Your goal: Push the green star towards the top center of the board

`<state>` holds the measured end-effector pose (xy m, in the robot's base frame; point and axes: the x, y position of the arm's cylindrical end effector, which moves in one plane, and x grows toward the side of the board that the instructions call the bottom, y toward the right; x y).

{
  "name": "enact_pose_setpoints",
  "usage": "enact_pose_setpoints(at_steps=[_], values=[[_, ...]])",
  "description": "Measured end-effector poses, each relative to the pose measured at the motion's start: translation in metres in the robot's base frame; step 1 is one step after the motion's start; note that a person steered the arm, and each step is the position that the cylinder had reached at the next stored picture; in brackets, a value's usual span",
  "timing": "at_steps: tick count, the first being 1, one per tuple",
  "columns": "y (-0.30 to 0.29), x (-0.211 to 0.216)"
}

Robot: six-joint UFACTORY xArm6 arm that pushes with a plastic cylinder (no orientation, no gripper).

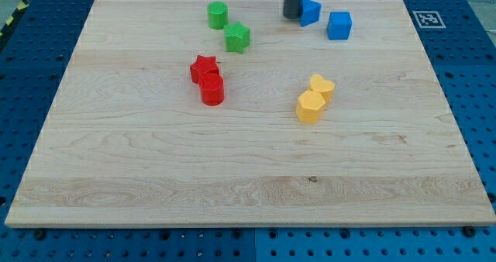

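The green star (238, 38) lies on the wooden board (248, 169) near the view's top, a little left of centre. A green cylinder (218, 15) stands just up and to the left of it. My tip (293, 16) is the lower end of a dark rod that comes down at the view's top centre. It is to the right of the green star and a little higher in the view, with a gap between them. It stands right against the left side of a blue block (311, 12).
A blue cube (339, 25) sits right of the blue block. A red star (204, 67) and a red cylinder (211, 89) touch at centre left. Two yellow blocks, one heart-like (322, 86) and one hexagonal (310, 106), touch right of centre. A marker tag (427, 18) lies off the board's top right corner.
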<state>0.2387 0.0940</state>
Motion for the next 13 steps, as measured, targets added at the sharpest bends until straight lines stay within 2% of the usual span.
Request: enact_pose_setpoints(at_steps=[1,3,5,6,7,8,11,13], values=[[0.036,0.0],[0.05,0.0],[-0.03,0.02],[-0.032,0.051],[-0.049,0.1],[-0.085,0.121],[-0.13,0.103],[-0.129,0.09]])
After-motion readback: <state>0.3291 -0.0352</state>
